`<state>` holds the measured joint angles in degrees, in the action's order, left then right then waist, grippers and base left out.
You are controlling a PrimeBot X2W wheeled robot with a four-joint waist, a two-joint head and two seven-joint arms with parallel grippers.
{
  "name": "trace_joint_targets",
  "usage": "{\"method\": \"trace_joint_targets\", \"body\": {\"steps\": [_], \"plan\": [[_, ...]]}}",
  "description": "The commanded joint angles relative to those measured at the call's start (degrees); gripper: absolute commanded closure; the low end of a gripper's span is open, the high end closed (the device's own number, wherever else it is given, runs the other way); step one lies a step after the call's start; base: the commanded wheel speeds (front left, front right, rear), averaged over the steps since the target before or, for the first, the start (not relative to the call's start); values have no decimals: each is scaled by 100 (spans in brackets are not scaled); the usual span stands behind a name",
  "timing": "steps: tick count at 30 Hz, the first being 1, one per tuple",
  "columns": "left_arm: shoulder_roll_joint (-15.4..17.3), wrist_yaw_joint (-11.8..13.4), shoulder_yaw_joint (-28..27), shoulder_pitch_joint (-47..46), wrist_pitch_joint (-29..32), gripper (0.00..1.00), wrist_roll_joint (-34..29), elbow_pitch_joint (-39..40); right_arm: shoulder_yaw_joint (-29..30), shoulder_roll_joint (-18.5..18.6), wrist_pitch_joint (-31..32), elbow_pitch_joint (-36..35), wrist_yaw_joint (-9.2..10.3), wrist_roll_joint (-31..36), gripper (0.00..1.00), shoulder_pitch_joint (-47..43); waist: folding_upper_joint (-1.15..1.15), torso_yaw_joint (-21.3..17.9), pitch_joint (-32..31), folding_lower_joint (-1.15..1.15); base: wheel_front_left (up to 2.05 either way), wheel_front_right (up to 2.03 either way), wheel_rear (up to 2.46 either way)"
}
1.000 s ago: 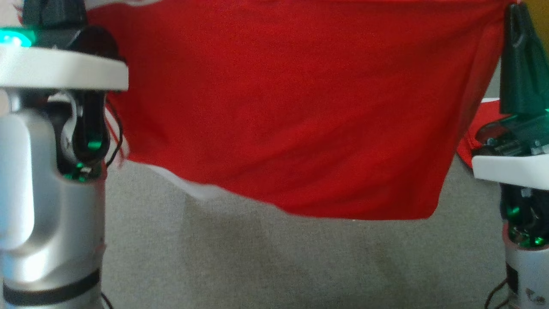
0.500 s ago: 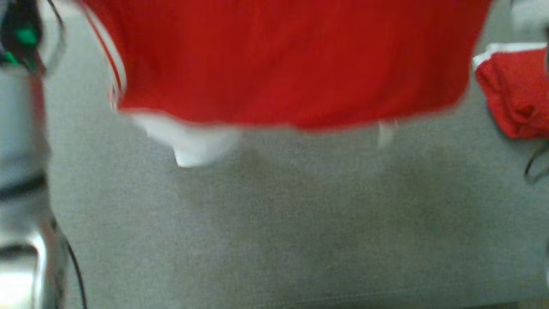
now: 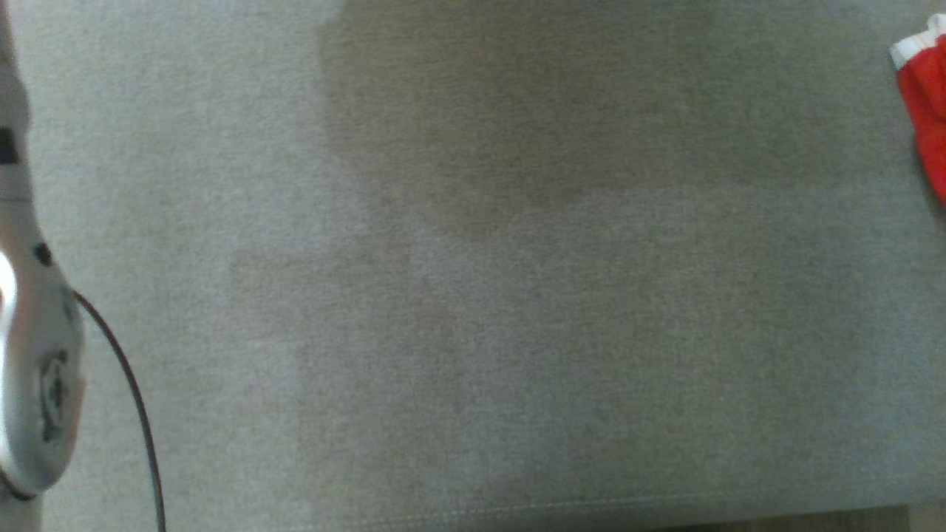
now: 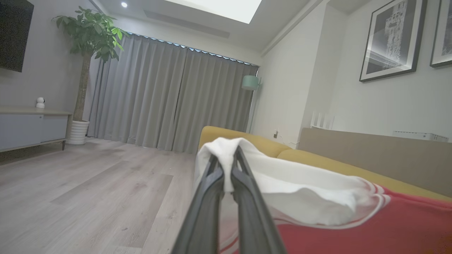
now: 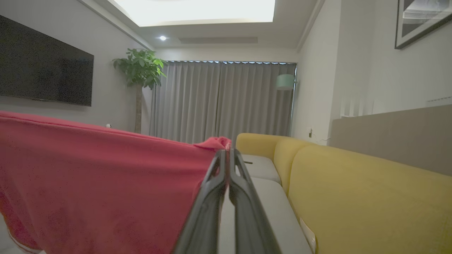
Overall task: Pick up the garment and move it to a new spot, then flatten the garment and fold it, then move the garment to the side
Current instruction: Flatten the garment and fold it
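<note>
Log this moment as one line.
garment: held up between both grippers | left gripper: shut on white part | right gripper: shut on red edge

The garment (image 4: 353,225) runs off the right and bottom edges of the left wrist view, and its white fold hides the tips of the left claw (image 4: 227,165) that pinches it. How much hem lies inside the pinched right claw (image 5: 227,153) is hidden. At the far right edge of the grey cushion (image 3: 473,332), a red and white cloth (image 3: 924,125) is cut off by the frame. A blurred pale forearm (image 3: 33,355) and its cable (image 3: 133,399) are cut off at the left.

The forearm (image 3: 37,384) is a rounded silver-grey shell with a thin black cable (image 3: 133,384) alongside. The left gripper (image 4: 227,160) and right gripper (image 5: 227,152) have long, dark grey, tapering fingers (image 4: 206,211).
</note>
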<state>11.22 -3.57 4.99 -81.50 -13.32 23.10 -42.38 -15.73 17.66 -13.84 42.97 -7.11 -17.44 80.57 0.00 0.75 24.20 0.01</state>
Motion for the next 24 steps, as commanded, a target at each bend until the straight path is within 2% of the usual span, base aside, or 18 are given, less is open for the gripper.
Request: {"method": "trace_joint_targets", "body": {"steps": [1,7,13,17,20,24], "plan": [[244,-58,-83,-115,-67,100,24,73,-13,-43,-70,-1,-37,-117,100,18,0,68,-24,-1,0,0,0],[28,-246,80,594,-156,100,20,-300,-501,54,-111,459,-37,-390,100,-662,0,245,-99,-1,0,0,0],[-34,-358,289,1859,-165,100,-74,-177,-1441,224,-60,749,-37,-933,100,-1676,0,346,-399,-1,0,0,0],[32,-386,603,2836,-166,100,-114,18,-2260,486,256,635,-37,-1482,100,-2364,0,393,-696,-1,0,0,0],[140,-389,998,3542,-167,100,91,174,-2786,767,491,457,-37,-1879,100,-2797,0,415,-963,-1,0,0,0],[464,-391,1614,4471,-145,100,518,466,-3445,1255,785,161,-37,-2410,100,-3374,0,486,-1375,-1,0,0,0]]}}
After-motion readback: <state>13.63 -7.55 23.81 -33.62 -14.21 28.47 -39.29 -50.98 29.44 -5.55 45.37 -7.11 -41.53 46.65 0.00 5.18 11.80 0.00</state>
